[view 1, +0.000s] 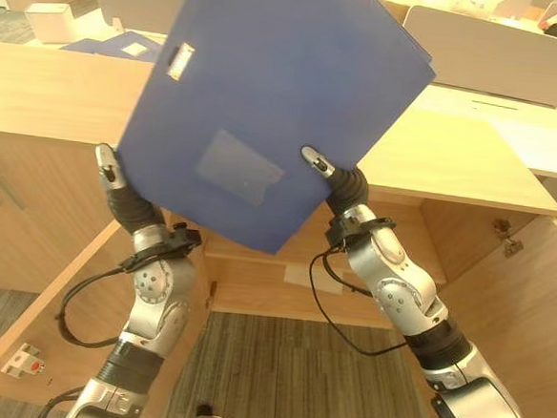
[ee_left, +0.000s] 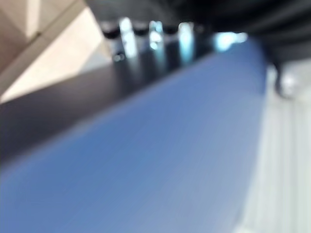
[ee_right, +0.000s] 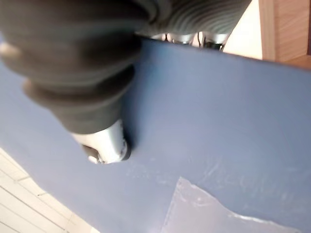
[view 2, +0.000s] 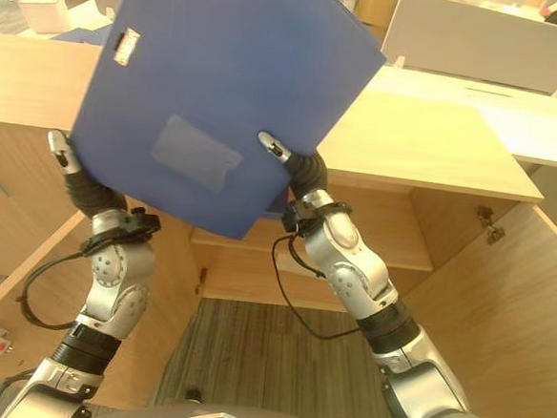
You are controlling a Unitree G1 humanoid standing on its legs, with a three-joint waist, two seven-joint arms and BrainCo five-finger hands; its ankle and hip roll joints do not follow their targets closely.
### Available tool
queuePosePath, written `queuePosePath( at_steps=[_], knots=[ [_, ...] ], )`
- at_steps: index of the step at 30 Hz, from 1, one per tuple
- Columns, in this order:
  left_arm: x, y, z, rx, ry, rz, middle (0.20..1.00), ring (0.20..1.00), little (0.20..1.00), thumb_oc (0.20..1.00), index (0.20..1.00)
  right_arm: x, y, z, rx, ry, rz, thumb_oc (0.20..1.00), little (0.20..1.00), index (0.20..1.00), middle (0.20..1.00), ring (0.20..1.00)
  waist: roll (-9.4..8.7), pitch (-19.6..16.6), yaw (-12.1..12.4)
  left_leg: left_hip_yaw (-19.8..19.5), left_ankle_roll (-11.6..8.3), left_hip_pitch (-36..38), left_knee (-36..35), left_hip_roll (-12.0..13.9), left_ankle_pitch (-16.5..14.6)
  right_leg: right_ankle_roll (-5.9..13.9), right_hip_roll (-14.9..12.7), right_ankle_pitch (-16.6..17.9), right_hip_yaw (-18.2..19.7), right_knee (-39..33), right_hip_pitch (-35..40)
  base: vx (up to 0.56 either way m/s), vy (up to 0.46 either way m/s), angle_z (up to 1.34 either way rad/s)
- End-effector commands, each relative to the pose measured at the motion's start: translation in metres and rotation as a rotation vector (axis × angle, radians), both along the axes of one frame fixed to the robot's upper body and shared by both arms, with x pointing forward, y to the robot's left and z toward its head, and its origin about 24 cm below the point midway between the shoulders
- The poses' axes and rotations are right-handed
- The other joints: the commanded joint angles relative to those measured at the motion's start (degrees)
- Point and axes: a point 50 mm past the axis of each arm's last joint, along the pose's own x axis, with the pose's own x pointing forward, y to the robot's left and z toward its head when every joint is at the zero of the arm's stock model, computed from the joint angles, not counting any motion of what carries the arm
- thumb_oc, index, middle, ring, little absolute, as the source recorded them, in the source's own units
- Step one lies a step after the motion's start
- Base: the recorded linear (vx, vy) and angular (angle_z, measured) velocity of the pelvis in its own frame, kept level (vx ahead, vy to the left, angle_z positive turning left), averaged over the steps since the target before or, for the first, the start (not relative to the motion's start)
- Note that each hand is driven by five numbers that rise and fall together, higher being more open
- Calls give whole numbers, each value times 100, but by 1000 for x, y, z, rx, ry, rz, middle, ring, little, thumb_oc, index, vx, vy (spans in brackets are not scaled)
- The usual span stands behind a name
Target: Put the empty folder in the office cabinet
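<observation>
- Office furniture in pale wood surrounds the scene in the left eye view: an open cabinet (view 1: pixel 373 225) with both doors swung wide sits under a long countertop (view 1: pixel 57 88), just beyond and below both hands. The blue folder (view 1: pixel 267 93) is held up in the air between them, tilted, its flat face towards the camera. The right hand (view 1: pixel 322 164) pinches its lower right edge, thumb on the near face; the left hand (view 1: pixel 109 167) is at the lower left corner, thumb up beside the edge, its fingers hidden behind the board.
- From the right eye view, the folder reads as a rigid, matt board with square corners, a small metal label holder (view 2: pixel 127 45) about halfway along its left edge and a clear pocket (view 2: pixel 194 152) on the face, just left of the right thumb.
- Past the left hand's fingers (ee_left: pixel 155 36), the left wrist view shows the folder's smooth blue surface running close underneath; whether those fingers clamp it cannot be told.
- Alongside its dark cover, the right wrist view shows the right thumb pressed flat on the blue face, the shiny, slightly wrinkled pocket just beyond it.
- Done well, the step probably means lowering and levelling the wide board first, then sliding it edge-on onto the shelf (view 1: pixel 389 265) below the hands, keeping both supports so the stiff sheet does not swing into a door.
</observation>
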Motion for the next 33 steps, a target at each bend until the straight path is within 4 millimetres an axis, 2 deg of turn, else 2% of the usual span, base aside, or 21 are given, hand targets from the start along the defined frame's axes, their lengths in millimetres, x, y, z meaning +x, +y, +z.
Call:
queuePosePath(
  at_steps=[1, 6, 8, 12, 18, 19, 24, 28, 30, 33],
  knots=[
    [4, -28, 18, 122, -107, -200, 1000, 1000, 1000, 1000, 1000, -4, -9, 15, -90, -190, -38, 200, 200, 200, 200, 200, 274, -151, 68, -96, 80, 113, -58, 166, -585, 411, -566, -313, 180, -16, 97, -45, -38, 0],
    [-4, -10, -1, 178, -13, -145, 1000, 1000, 1000, 1000, 1000, -10, -39, 2, -165, -267, -138, 200, 200, 200, 200, 200, 285, -68, 65, -73, 102, 109, -58, 163, -591, 417, -570, -299, 171, -16, 91, -33, -28, 1],
    [-5, -8, -3, 185, -4, -142, 1000, 1000, 1000, 1000, 1000, -10, -41, 0, -173, -270, -147, 200, 200, 200, 200, 200, 287, -66, 64, -71, 104, 110, -58, 164, -590, 417, -571, -298, 170, -16, 91, 0, 0, 0],
    [-21, 7, -21, 254, 63, -197, 1000, 1000, 1000, 1000, 1000, -25, -74, -18, -253, -309, -258, 200, 200, 200, 200, 200, 302, 10, 41, -30, 121, 108, -58, 171, -580, 432, -578, -279, 193, -16, 86, -45, -40, -1],
    [-27, 12, -31, 293, 119, -217, 1000, 1000, 1000, 1000, 1000, -31, -87, -28, -314, -314, -293, 200, 200, 200, 200, 200, 310, 56, 7, 3, 131, 116, -58, 172, -585, 433, -575, -284, 219, -16, 82, -18, -18, -2],
    [-32, 18, -42, 320, 183, -234, 1000, 1000, 1000, 1000, 1000, -33, -97, -36, -352, -289, -316, 200, 200, 200, 200, 200, 317, 85, -26, 31, 132, 127, -58, 178, -581, 436, -570, -285, 247, -16, 77, -44, -52, -10],
    [-46, 29, -67, 364, 310, -246, 1000, 1000, 1000, 1000, 1000, -37, -113, -56, -414, -221, -337, 200, 200, 200, 200, 200, 336, 161, -79, 90, 119, 119, -58, 201, -561, 452, -581, -277, 258, -16, 51, -40, -33, -7],
    [-50, 33, -78, 381, 373, -254, 1000, 1000, 1000, 1000, 1000, -39, -116, -67, -447, -184, -338, 200, 200, 200, 200, 200, 343, 206, -95, 107, 118, 108, -58, 205, -560, 456, -583, -284, 259, -16, 40, -11, -8, 0],
    [-56, 36, -94, 394, 453, -266, 1000, 1000, 1000, 1000, 1000, -43, -120, -82, -472, -131, -344, 200, 200, 200, 200, 200, 357, 249, -118, 122, 115, 97, -58, 205, -557, 458, -584, -285, 260, -16, 24, -33, -21, -1],
    [-61, 37, -107, 396, 516, -269, 1000, 1000, 1000, 1000, 1000, -45, -120, -96, -486, -75, -341, 200, 200, 200, 200, 200, 374, 297, -133, 144, 110, 109, -58, 209, -564, 462, -587, -296, 260, -16, 29, -7, 0, -1]
  ],
)
